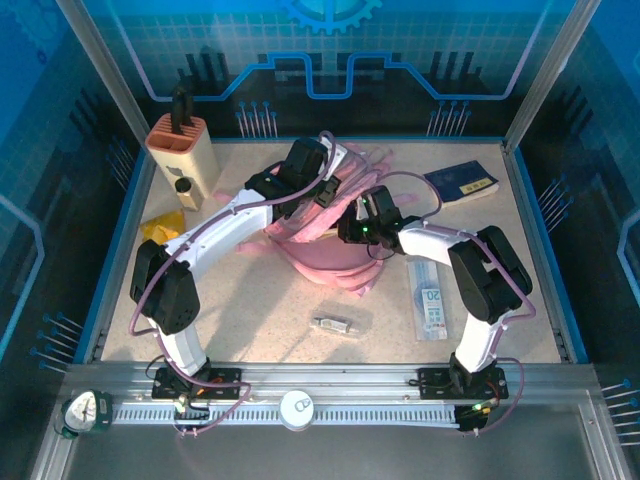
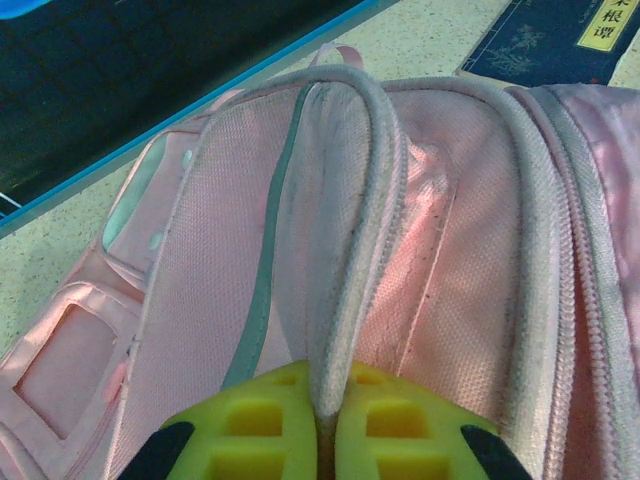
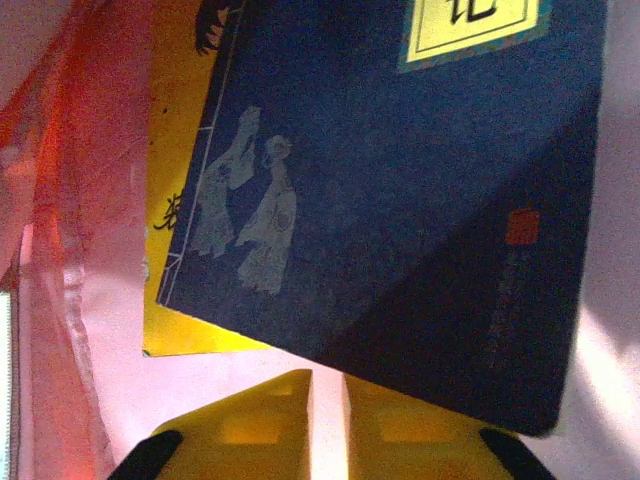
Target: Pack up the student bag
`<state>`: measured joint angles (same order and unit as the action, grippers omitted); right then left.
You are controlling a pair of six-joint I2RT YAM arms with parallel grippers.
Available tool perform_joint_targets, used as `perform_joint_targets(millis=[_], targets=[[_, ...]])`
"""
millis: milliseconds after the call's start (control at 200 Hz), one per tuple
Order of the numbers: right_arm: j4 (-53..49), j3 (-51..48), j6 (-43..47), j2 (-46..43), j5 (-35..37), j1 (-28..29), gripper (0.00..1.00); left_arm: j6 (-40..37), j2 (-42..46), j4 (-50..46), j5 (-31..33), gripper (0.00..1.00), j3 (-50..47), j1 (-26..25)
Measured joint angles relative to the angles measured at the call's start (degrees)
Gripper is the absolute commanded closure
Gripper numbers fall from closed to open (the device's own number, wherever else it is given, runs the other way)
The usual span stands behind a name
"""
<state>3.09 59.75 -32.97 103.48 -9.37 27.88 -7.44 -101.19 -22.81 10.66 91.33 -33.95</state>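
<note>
Left pincer [image 2: 326, 425] pinching, soft pink student bag [image 2: 200, 280]

Cool blue light washed the overhead view. Ahead of the right jaws, a diagonal shadow darkened the book [image 3: 380, 170]; that picture was dim and soft.

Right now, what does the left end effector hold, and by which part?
The left end effector grips the student bag by the folded rim of its opening.
</note>
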Motion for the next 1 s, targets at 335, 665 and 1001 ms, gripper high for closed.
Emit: perform_joint_targets(millis=[335, 665, 1001], targets=[[0.8, -7.7, 4.2, -10.1, -3.4, -0.5, 0.6, 0.0, 0.1, 0.5, 0.0, 1.0, -1.0, 0.3], [-8.5, -12.1, 2.9, -25.6, -1.9, -7.1, 0.48, 0.0, 1.6, 2.7, 0.1, 1.0, -8.0, 0.4], [-15.8, -7.0, 0.3, -20.2, 3.5, -21.3, 0.41, -0.1, 2.6, 1.2, 0.0, 0.87, -12.0, 0.9]])
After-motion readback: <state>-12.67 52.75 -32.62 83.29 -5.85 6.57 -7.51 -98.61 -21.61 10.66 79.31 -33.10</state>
